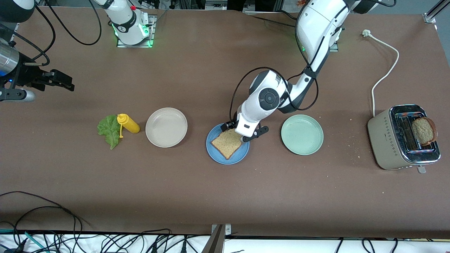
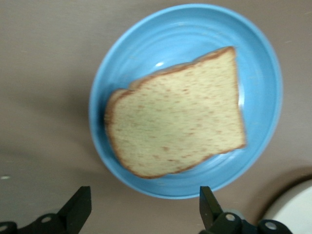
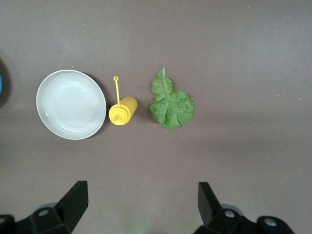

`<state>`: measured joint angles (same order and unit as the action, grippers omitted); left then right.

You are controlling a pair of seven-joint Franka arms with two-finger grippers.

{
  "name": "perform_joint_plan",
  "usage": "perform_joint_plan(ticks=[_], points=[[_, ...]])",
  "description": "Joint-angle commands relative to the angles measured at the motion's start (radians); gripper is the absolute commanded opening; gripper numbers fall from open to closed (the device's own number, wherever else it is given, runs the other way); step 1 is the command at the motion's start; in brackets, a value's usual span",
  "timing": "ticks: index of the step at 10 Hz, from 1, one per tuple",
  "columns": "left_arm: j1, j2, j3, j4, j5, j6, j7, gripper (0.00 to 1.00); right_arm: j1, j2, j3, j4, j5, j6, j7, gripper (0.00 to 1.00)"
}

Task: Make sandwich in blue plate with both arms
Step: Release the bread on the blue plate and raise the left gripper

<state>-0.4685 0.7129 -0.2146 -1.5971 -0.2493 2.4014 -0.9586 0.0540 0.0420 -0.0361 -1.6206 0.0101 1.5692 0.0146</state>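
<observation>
The blue plate (image 1: 218, 157) lies mid-table with one slice of brown speckled toast (image 1: 226, 143) flat on it. My left gripper (image 1: 245, 133) hangs low over the plate's rim, open and empty. In the left wrist view the toast (image 2: 180, 114) lies on the plate (image 2: 114, 68), clear of my open left gripper (image 2: 144, 202). The lettuce leaf (image 1: 109, 130) lies on the table toward the right arm's end. A second toast slice (image 1: 424, 131) stands in the toaster (image 1: 386, 137). My right gripper (image 1: 66, 82) is open and empty, high over the right arm's end; it shows in the right wrist view (image 3: 141, 197) with the lettuce (image 3: 170, 103).
A yellow squeeze bottle (image 1: 128, 123) lies beside the lettuce and shows in the right wrist view (image 3: 122, 112). A beige plate (image 1: 166, 127) (image 3: 71, 104) sits between bottle and blue plate. A pale green plate (image 1: 302, 134) sits between blue plate and toaster. The toaster's white cord (image 1: 385, 72) trails on the table.
</observation>
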Motion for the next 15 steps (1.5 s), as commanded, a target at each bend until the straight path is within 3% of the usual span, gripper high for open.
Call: perform_joint_plan(ticks=[1, 4, 6, 8, 9, 12, 15], points=[[0.057, -0.050, 0.000, 0.002, 0.077, -0.172, 0.008, 0.99, -0.003, -0.013, -0.001, 0.004, 0.019, -0.018, -0.012, 1.00], [0.209, -0.192, -0.002, 0.003, 0.137, -0.414, 0.046, 0.99, -0.006, -0.011, -0.018, 0.007, 0.008, -0.052, -0.013, 1.00], [0.350, -0.294, 0.000, 0.003, 0.139, -0.543, 0.139, 0.99, -0.014, 0.001, -0.028, 0.004, -0.063, -0.029, -0.012, 1.00], [0.441, -0.367, -0.002, 0.005, 0.256, -0.637, 0.210, 0.99, -0.043, 0.071, -0.069, 0.002, -0.107, 0.021, -0.016, 1.00], [0.482, -0.391, -0.002, 0.006, 0.307, -0.674, 0.251, 1.00, -0.058, 0.105, -0.088, 0.002, -0.099, 0.061, -0.057, 1.00], [0.606, -0.457, 0.001, 0.009, 0.314, -0.700, 0.458, 1.00, -0.091, 0.241, -0.096, 0.001, -0.050, 0.204, -0.153, 1.00], [0.675, -0.504, 0.001, 0.029, 0.314, -0.702, 0.547, 1.00, -0.080, 0.343, -0.070, -0.063, -0.030, 0.311, -0.163, 1.00]])
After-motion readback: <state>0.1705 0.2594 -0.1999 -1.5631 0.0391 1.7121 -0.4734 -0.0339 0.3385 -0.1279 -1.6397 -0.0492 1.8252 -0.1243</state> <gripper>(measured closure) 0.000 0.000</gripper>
